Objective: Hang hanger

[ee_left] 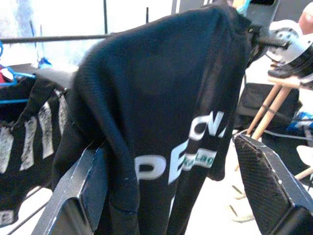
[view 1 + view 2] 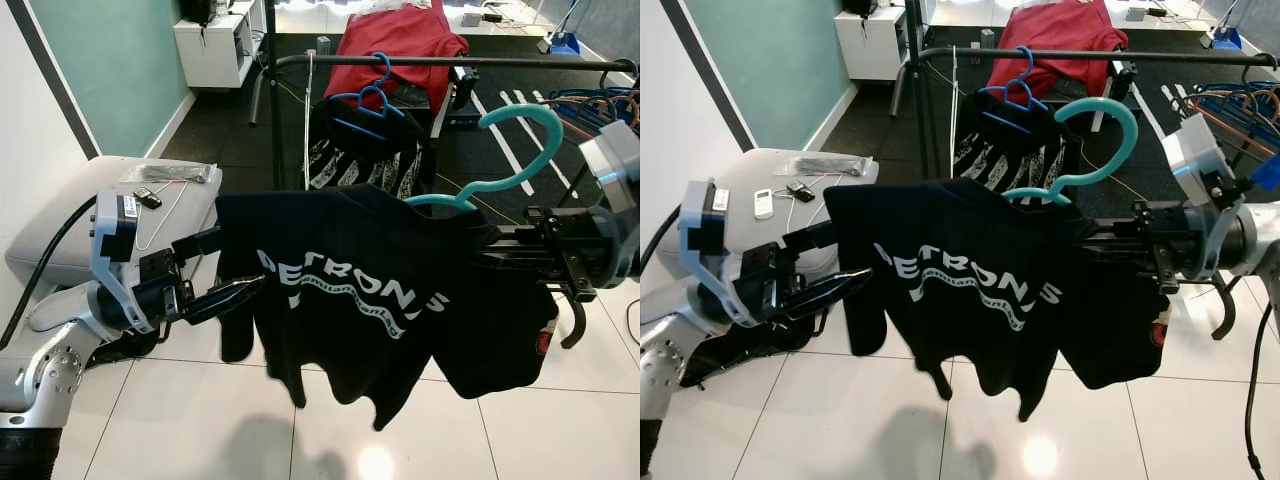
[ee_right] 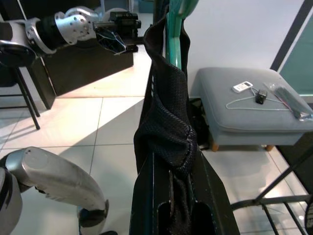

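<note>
A black T-shirt (image 2: pixel 350 280) with white lettering hangs on a teal hanger (image 2: pixel 525 115), held in the air in front of me. My right gripper (image 2: pixel 492 248) is shut on the hanger and the shirt's shoulder; the right wrist view shows the fabric and the teal bar pinched between its fingers (image 3: pixel 146 196). My left gripper (image 2: pixel 222 272) stands open at the shirt's other sleeve, with the cloth lying between its two fingers (image 1: pixel 264 181). The black clothes rail (image 2: pixel 450 62) runs across behind and above the hanger's hook, apart from it.
Blue hangers (image 2: pixel 368 98) with a black-and-white garment hang on the rail, and a red garment (image 2: pixel 400 40) lies behind it. The rail's black upright (image 2: pixel 272 110) stands at its left end. A grey ottoman (image 2: pixel 60 240) with small items is at my left.
</note>
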Controlling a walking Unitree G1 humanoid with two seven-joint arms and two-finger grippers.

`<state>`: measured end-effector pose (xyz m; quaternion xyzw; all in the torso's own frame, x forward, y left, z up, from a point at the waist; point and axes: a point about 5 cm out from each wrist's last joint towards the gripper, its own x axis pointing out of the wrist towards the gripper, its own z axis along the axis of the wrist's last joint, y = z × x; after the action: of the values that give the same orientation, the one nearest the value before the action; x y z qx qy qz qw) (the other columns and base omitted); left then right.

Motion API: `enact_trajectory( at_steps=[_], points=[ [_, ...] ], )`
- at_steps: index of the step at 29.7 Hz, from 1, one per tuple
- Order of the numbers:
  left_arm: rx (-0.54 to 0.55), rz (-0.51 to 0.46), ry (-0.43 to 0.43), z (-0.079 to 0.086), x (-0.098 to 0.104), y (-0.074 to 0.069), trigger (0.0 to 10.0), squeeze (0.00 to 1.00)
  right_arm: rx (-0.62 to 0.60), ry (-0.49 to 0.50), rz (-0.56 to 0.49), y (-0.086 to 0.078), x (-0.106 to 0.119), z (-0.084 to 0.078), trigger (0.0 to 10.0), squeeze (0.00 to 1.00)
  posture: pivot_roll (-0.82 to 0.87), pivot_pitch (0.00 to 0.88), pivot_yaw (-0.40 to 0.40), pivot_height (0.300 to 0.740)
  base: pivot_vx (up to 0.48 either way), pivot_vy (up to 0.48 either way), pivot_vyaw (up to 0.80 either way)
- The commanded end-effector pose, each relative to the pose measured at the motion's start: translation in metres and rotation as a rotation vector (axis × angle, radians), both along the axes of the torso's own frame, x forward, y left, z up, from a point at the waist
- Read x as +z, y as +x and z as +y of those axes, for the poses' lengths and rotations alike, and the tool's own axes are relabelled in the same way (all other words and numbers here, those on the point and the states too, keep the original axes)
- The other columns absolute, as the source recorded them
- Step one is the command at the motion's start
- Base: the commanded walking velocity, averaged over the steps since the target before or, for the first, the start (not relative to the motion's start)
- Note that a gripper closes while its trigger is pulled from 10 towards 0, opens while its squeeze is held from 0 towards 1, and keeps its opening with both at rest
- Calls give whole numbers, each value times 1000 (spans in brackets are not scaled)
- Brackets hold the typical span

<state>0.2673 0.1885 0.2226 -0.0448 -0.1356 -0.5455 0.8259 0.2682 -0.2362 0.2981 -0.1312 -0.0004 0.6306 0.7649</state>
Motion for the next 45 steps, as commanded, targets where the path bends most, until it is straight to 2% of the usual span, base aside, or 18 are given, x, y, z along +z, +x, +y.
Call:
enact_trajectory(
  at_steps=[1,2,10,15,21,22,25,27,34,36,38,40,44,45],
  points=[
    [-17,-11,-1,-7,2,0,1490,0,40,27,-36,-4,8,6,0,0,-125,100,30,740,0,0,0],
    [-7,-19,7,-9,2,1,0,0,47,34,-37,-5,9,7,0,0,-126,96,28,740,0,0,0],
    [63,-22,32,-17,-3,10,0,0,81,62,-38,-8,12,12,0,0,-129,96,28,740,0,0,0],
    [51,-20,24,-21,-4,8,0,0,77,66,-38,-8,12,14,0,0,-129,108,28,740,0,0,0],
    [78,-17,28,-16,-5,9,0,0,41,65,-47,-6,11,11,0,0,-129,109,28,740,0,0,0],
    [159,-25,16,-3,-2,14,0,0,-27,60,-66,-1,9,6,0,0,-128,113,29,740,0,0,0],
    [191,-28,8,2,0,16,0,0,-55,57,-74,2,8,5,0,0,-128,113,29,740,0,0,0],
    [300,-37,-16,20,3,21,0,0,-120,63,-82,6,5,0,0,0,-127,117,29,740,0,0,0],
    [413,-44,-51,39,6,24,0,0,-167,77,-84,7,2,-3,0,0,-125,119,29,740,0,0,0],
    [477,-34,-80,48,5,26,0,0,-201,112,-110,8,4,-5,0,0,-122,120,29,740,0,0,0],
    [495,-20,-80,49,2,27,0,0,-212,138,-127,9,7,-5,0,0,-122,120,29,740,0,0,0],
    [495,-20,-80,49,2,27,0,0,-212,138,-127,9,7,-5,0,0,-122,120,29,740,0,0,0],
    [586,22,-91,55,-8,31,0,0,-189,173,-121,5,9,-4,0,0,-123,123,30,740,0,0,0],
    [645,29,-99,61,-9,34,0,0,-167,165,-103,2,7,-4,0,0,-122,123,28,740,0,0,0]
  ],
)
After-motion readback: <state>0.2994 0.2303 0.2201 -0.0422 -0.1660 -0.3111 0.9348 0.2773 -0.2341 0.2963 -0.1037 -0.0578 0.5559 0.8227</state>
